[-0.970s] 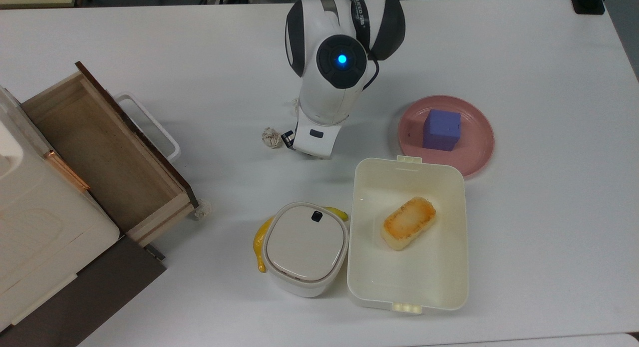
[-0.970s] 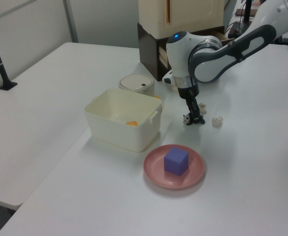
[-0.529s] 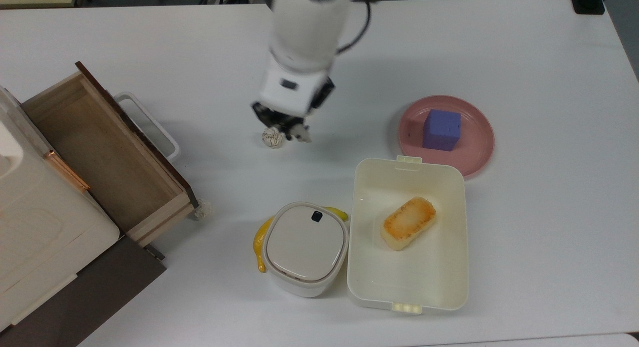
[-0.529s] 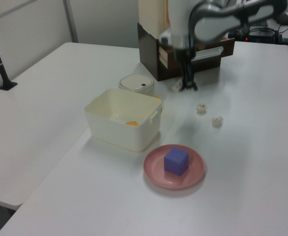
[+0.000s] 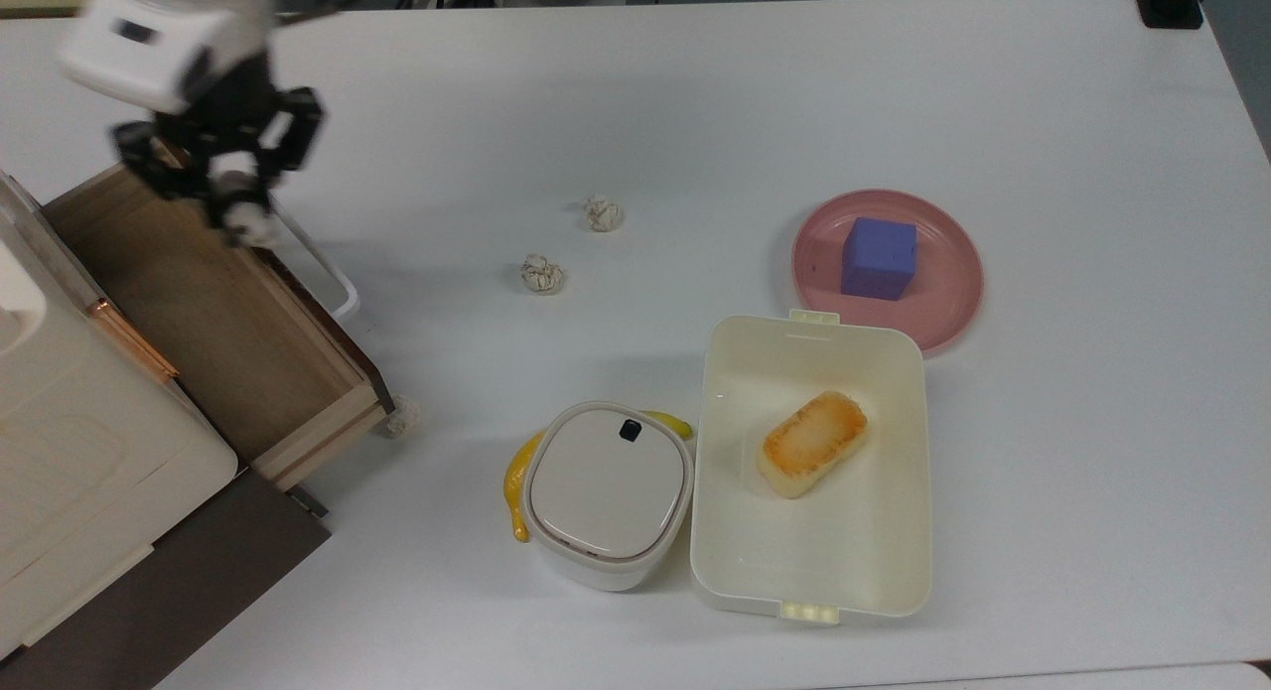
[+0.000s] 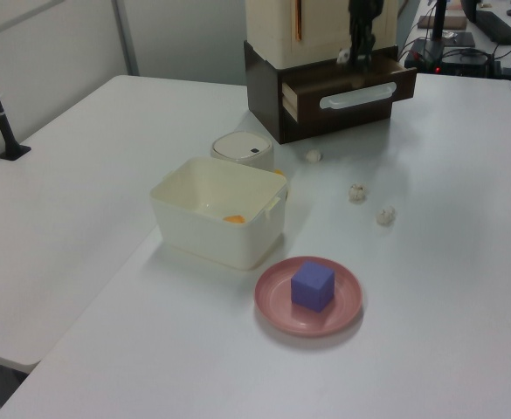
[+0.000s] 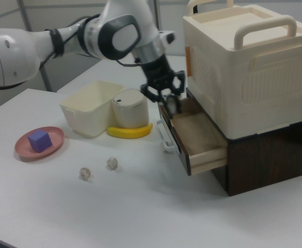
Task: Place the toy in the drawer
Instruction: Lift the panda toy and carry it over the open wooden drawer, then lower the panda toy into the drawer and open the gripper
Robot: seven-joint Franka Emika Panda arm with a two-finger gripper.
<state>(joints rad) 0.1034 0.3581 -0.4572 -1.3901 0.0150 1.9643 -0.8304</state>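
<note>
End effector [image 5: 236,206] grasping the toy [image 5: 241,216] above the open drawer's [image 5: 213,318] front edge; no readable writing.

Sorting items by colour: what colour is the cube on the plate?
Purple cube on a pink plate, clearest in the top view.

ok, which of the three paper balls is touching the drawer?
The paper ball at the drawer's front corner, by the dark panel. The other two lie apart on open table.

White table [image 5: 1043,104], cluttered with containers
</note>
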